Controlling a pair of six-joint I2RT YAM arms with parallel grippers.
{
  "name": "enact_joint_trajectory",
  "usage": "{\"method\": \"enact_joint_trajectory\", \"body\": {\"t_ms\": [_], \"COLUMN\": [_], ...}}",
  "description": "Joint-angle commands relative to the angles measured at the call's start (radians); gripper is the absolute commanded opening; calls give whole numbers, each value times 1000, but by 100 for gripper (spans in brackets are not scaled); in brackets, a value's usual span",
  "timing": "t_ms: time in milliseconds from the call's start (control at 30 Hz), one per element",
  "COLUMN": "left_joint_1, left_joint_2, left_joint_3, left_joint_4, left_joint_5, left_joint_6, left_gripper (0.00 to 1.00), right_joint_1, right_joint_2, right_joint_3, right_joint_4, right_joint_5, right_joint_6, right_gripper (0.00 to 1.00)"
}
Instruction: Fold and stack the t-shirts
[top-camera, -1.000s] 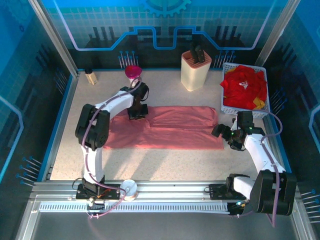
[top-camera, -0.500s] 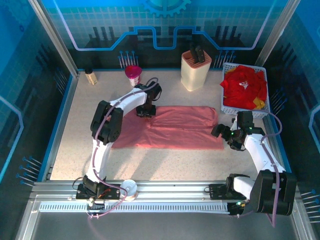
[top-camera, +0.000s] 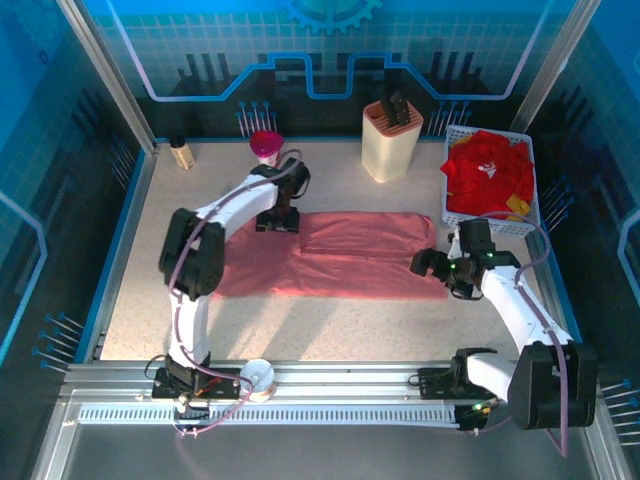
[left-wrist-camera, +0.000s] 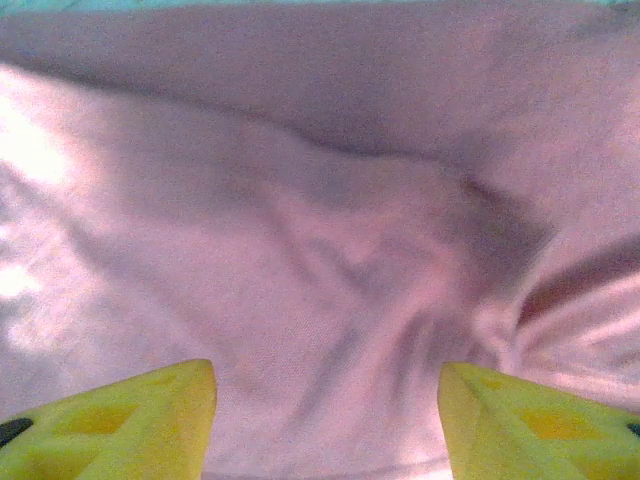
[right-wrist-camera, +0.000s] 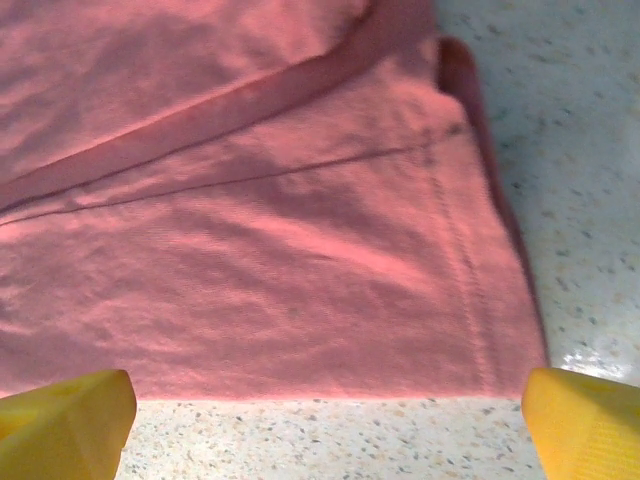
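Clearly, the plain salmon-pink cloth t-shirt (top-camera: 350, 262) is lying part-folded in a long strip across the middle of the speckled table (top-camera: 330, 330). The left gripper (top-camera: 277, 222) is hanging low over its far left part, yellow fingers (left-wrist-camera: 110, 420) apart. The right gripper (top-camera: 432, 266), likewise spread, is hovering at the right hem corner. Bright red tees (top-camera: 488, 175) are sitting heaped in the white mesh basket (top-camera: 447, 195) far right, their white print too small to read. Bare tabletop is running along the shirt's near edge.

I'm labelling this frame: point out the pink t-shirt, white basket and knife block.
pink t-shirt (top-camera: 350, 255), top external view, middle of the part-folded cloth.
white basket (top-camera: 446, 175), top external view, its left wall.
knife block (top-camera: 391, 148), top external view, front face.
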Motion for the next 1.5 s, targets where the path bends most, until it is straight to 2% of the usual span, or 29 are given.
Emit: {"method": "enact_joint_trajectory", "body": {"t_ms": [0, 267, 333, 433, 667, 867, 967, 1100, 1267, 1467], "left_joint_1": [60, 186, 203, 213, 213, 203, 202, 190, 120, 54], "left_joint_2": [-128, -272, -281, -257, -107, 44, 119, 202, 271, 353], "left_joint_3": [-138, -481, -519, -518, -367, -217, -137, -23, 126, 300], "left_joint_4": [55, 227, 240, 217, 117, 39, -4, -65, -129, -159], "left_joint_5": [110, 280, 286, 220, 135, 139, 169, 188, 208, 307], "left_joint_6": [-54, -113, -113, -95, -40, 13, 45, 63, 73, 45], "left_gripper": [61, 53, 52, 52, 48, 46, 44, 40, 40, 40], "right_joint_1": [68, 172, 187, 205, 238, 269, 291, 325, 373, 480], "right_joint_2": [64, 426, 517, 614, 752, 857, 877, 865, 800, 671], "right_joint_3": [87, 339, 401, 481, 606, 647, 657, 642, 566, 436], "right_joint_4": [45, 93, 92, 93, 49, -34, -86, -123, -133, -90], "right_joint_5": [58, 95, 97, 105, 160, 197, 172, 152, 105, 30], "right_joint_6": [-1, -68, -77, -76, -61, -33, -17, -6, 23, 113], "right_gripper": [100, 99, 98, 97, 96, 95, 95, 95, 95, 94]}}
